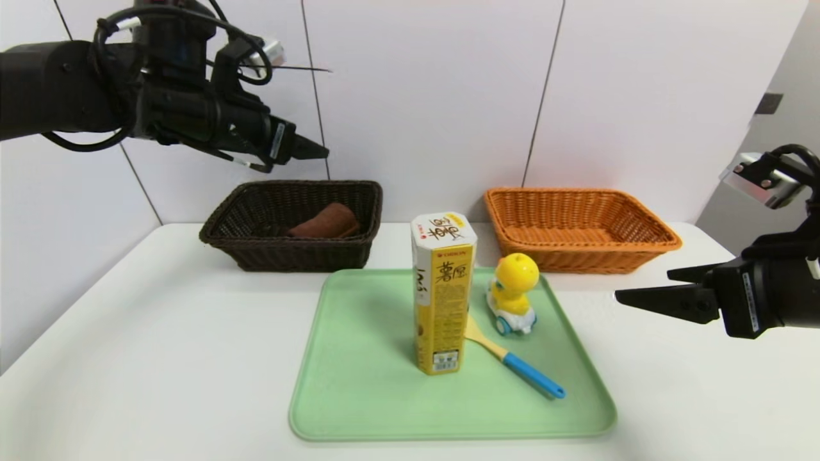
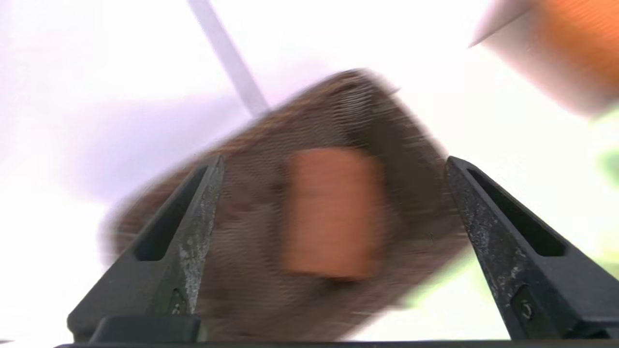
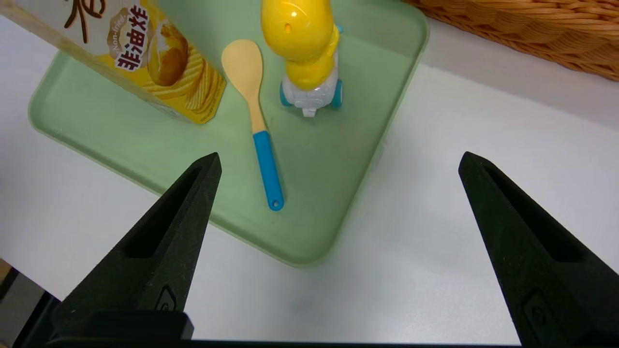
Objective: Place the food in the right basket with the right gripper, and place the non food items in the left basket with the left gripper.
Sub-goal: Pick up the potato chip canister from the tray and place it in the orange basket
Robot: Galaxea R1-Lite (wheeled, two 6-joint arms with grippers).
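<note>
Nearest, right gripper (image 1: 647, 289) parked beside green tray (image 1: 359, 384), jaws wide, holding nothing. On tray: snack carton (image 1: 443, 294) upright, duck toy (image 1: 511, 293), spoon (image 1: 516, 362). Left gripper (image 1: 314, 150) spread empty above dark basket (image 1: 256, 250), brown towel (image 1: 327, 221) inside. Orange basket (image 1: 640, 246) without food.

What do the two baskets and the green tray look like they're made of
Both the dark brown basket and the orange basket show a woven weave, so wicker or a plastic imitation. The green tray looks like smooth matte plastic, with a moulded raised rim.
</note>
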